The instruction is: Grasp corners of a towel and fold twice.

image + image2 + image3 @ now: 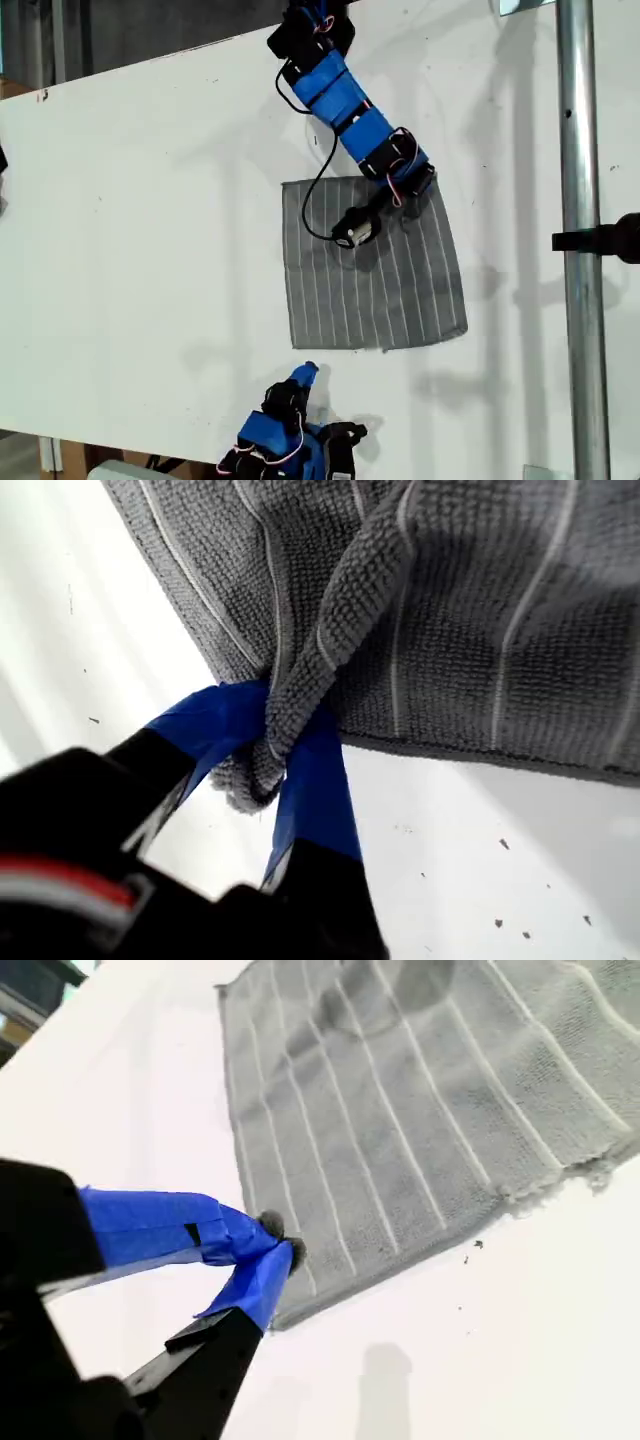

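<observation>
- The white tabletop (pixel 150 250) carries everything, and it gives the cloth a flat place to be folded on.
- The towel (pixel 390 280) lies spread in a single layer near the middle, a little towards the exterior view's right. Its stripes run away from the near edge. It looks not yet folded, so I judge the task is at its very start.
- One arm reaches in from the top of the exterior view and bends down over the towel's far edge. It ends in the first tool (pixel 270 750), which is clenched on the cloth.
- That pinched corner (pixel 300 680) is bunched into a ridge between the blue jaws. The cloth around it rises off the surface, probably because so thin a fabric gathers wherever it is squeezed.
- The second tool (pixel 275 1250) sits at the bottom of the exterior view, just off the towel's near edge. Its jaws are pressed together and appear to hold nothing. A small dark speck at the tips is too small to tell.
- The near corner (pixel 296 345) beside it lies flat and free. I judge that tool must spread its jaws before it can take the near right corner, so both ends of one edge travel together.
</observation>
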`<state>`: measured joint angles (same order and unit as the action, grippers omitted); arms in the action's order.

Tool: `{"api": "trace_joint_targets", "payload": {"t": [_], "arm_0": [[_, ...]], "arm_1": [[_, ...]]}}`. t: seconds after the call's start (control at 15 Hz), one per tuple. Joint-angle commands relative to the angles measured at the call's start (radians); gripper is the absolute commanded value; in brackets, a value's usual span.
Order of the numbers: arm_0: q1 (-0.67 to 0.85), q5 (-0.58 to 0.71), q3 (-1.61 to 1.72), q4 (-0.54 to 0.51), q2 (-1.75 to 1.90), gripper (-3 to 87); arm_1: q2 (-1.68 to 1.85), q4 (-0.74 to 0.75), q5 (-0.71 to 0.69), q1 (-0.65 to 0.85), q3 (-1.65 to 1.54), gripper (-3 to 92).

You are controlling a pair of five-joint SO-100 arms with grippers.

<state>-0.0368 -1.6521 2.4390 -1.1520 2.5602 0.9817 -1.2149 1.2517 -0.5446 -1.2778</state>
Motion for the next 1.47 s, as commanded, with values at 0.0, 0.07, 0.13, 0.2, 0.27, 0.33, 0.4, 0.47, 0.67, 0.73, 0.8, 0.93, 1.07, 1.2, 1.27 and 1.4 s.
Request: {"api": "trace_joint_targets", "payload": {"t": [0.0,0.07,0.13,0.2,0.27,0.33,0.4,0.47,0.67,0.73,0.8,0.93,1.07,1.2,1.27,1.4], "arm_0": [[-0.109,-0.021,-0.307,-0.011,-0.334,-3.1],[-0.161,-0.020,-0.440,-0.046,-0.454,-3.1],[-0.207,-0.008,-0.594,-0.103,-0.578,-3.1],[-0.249,0.071,-0.723,-0.121,-0.683,-3.1],[-0.288,0.110,-0.839,-0.153,-0.778,-3.1],[-0.324,0.132,-0.913,-0.169,-0.841,-3.1],[-0.354,0.153,-0.942,-0.158,-0.871,-3.1],[-0.385,0.216,-0.943,-0.107,-0.882,-3.1],[-0.469,0.425,-0.959,-0.002,-0.913,7.0],[-0.488,0.400,-0.957,0.015,-0.913,19.8],[-0.497,0.387,-0.959,0.018,-0.920,25.6],[-0.499,0.359,-0.948,0.014,-0.956,28.8],[-0.494,0.281,-0.985,0.009,-1.058,29.1],[-0.491,0.209,-1.190,-0.127,-1.272,29.8],[-0.492,0.192,-1.351,-0.222,-1.408,31.4],[-0.505,0.173,-1.565,-0.299,-1.597,32.4]], "arm_1": [[0.034,0.000,-0.011,0.032,0.008,-0.2],[0.034,0.000,-0.011,0.029,0.008,-0.2],[0.034,0.000,-0.012,0.028,0.005,-0.2],[0.034,0.000,-0.012,0.026,0.005,-0.2],[0.035,0.000,-0.012,0.025,0.003,-0.2],[0.035,-0.002,-0.014,0.023,0.003,-0.2],[0.037,-0.002,-0.014,0.021,0.000,-0.2],[0.037,-0.002,-0.014,0.020,0.000,-0.2],[0.037,-0.002,-0.014,0.021,0.000,-0.2],[0.037,-0.002,-0.015,0.023,0.002,-0.2],[0.037,-0.002,-0.017,0.025,0.002,-0.2],[0.040,-0.002,-0.017,0.025,0.003,-0.2],[0.041,-0.002,-0.018,0.026,0.002,-0.2],[0.043,-0.002,-0.020,0.029,0.002,-0.2],[0.043,-0.002,-0.020,0.029,0.002,-0.2],[0.043,-0.002,-0.020,0.029,0.002,-0.2]]}}
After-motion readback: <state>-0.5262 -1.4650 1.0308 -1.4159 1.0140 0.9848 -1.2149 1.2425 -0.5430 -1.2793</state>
